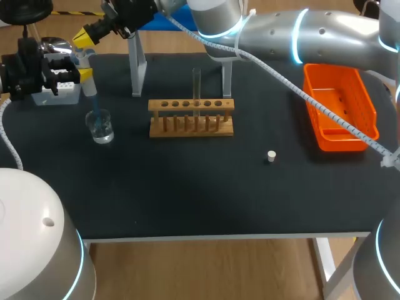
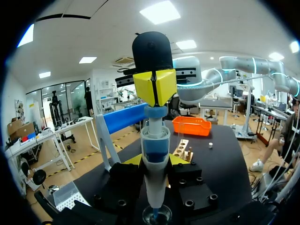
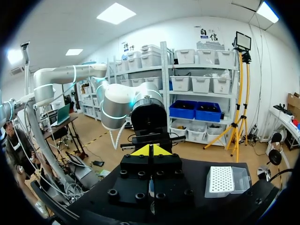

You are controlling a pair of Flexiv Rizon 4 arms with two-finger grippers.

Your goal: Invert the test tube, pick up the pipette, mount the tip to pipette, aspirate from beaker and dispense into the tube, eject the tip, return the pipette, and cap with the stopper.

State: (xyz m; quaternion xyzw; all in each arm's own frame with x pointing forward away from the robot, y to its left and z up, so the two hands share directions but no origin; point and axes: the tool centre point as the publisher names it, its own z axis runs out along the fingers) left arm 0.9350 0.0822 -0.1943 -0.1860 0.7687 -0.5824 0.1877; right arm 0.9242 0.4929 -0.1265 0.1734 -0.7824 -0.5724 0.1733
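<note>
My left gripper (image 1: 76, 74) is shut on the white and blue pipette (image 1: 84, 67), holding it upright at the table's far left. In the left wrist view the pipette (image 2: 155, 154) stands between the left gripper's (image 2: 154, 161) yellow tips. Its mounted tip (image 1: 93, 103) reaches down into the glass beaker (image 1: 100, 127), seen below as beaker (image 2: 157, 216). My right gripper (image 1: 84, 35) is shut, its yellow tips (image 2: 154, 86) resting on top of the pipette's plunger. A test tube (image 1: 196, 84) stands upright in the wooden rack (image 1: 191, 119). The white stopper (image 1: 271, 156) lies on the mat.
A tip box (image 1: 59, 89) sits just behind the left gripper; it shows as tip box (image 3: 227, 180) in the right wrist view. An orange bin (image 1: 340, 109) stands at the right. A grey pipette stand (image 1: 137, 69) rises behind the rack. My right arm spans the table's back.
</note>
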